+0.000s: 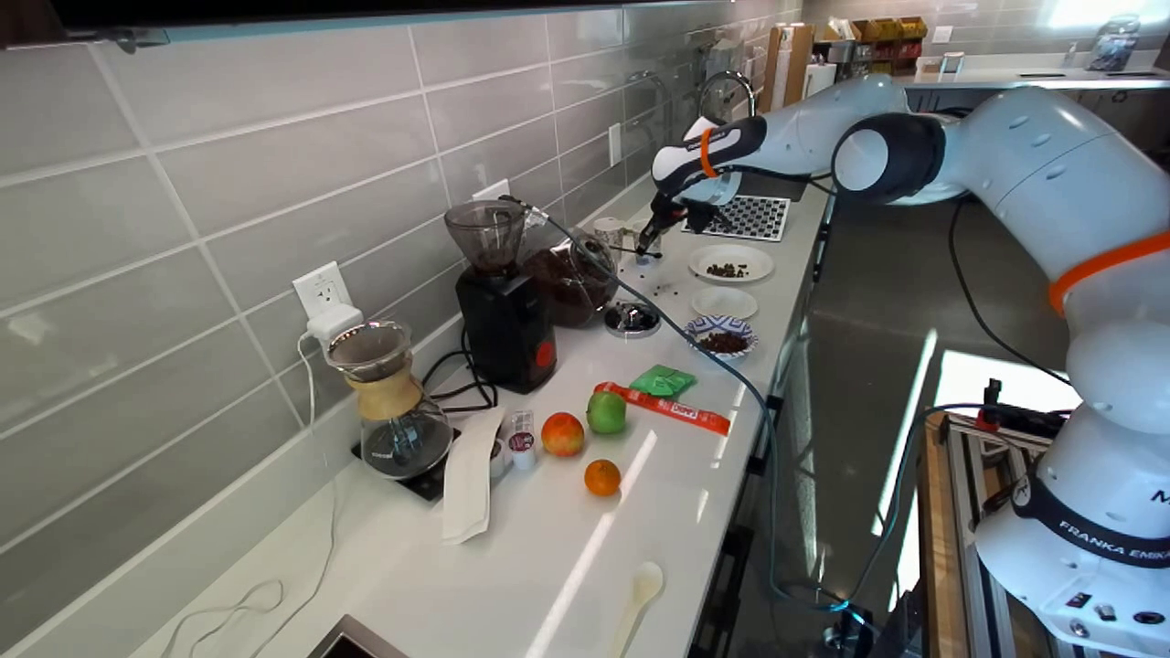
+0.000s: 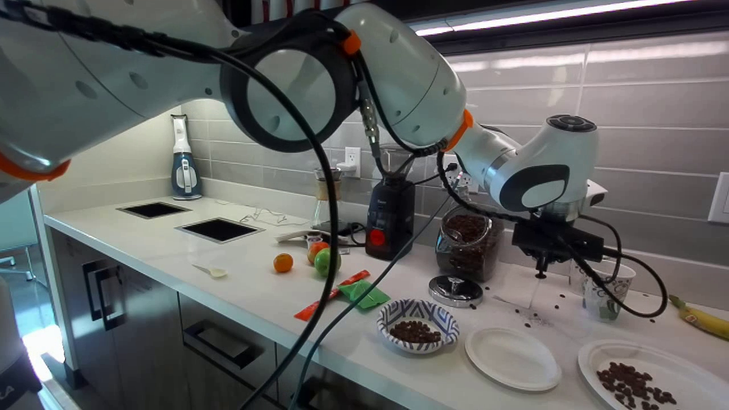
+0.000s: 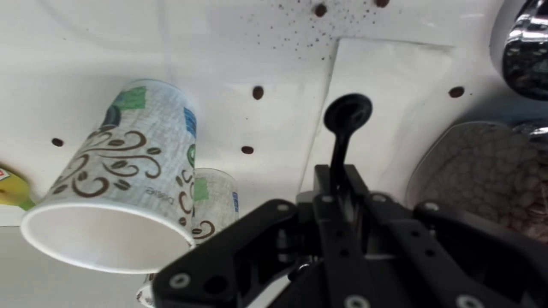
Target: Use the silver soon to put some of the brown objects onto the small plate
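Because the gripper [image 3: 340, 179] pinches a slim spoon [image 3: 348, 112], loading could twist it. Sideways swings might topple a cup [image 3: 128, 162].

A thin dark spoon [image 1: 656, 255] crosses the tips of the gripper [image 1: 645, 243]. Right of the gripper in view sits a large plate [image 1: 753, 260] bearing brown objects [image 1: 728, 270]; nearer the camera than the gripper come the small plate [image 1: 725, 302], then a patterned bowl [image 1: 720, 323]. Between gripper and black grinder [image 1: 505, 327] stands a glass jar [image 1: 567, 288]

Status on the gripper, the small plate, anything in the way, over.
Gripper clamped on dark spoon. Small white plate bare. Patterned paper cup close by, might get bumped.
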### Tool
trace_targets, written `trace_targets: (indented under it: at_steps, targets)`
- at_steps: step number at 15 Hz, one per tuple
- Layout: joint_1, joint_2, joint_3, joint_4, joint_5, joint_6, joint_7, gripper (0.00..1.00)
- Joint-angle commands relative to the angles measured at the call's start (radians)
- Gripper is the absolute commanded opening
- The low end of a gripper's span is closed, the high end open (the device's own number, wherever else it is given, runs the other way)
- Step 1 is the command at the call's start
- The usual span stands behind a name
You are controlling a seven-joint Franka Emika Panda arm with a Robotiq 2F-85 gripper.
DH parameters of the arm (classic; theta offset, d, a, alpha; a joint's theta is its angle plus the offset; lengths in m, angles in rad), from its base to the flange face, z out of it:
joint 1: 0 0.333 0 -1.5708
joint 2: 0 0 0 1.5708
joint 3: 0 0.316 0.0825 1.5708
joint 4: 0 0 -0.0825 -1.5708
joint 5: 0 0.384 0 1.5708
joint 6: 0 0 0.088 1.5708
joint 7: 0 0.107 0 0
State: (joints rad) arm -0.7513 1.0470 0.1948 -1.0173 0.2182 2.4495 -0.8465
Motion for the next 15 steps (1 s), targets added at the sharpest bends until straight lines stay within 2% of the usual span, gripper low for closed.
trace_targets:
  at_steps: [1,8,11,15]
  targets:
    - [-0.023,-0.114,-0.013,-0.138,-0.024,-0.104,-0.043,0.02]
    - [0.003,-0.236,-0.083,-0.198,-0.142,-0.424,-0.036,0.02]
    - [0.034,-0.281,-0.116,-0.221,-0.235,-0.498,-0.024,0.02]
    - [0.059,-0.341,-0.107,-0.264,-0.303,-0.571,-0.071,0.02]
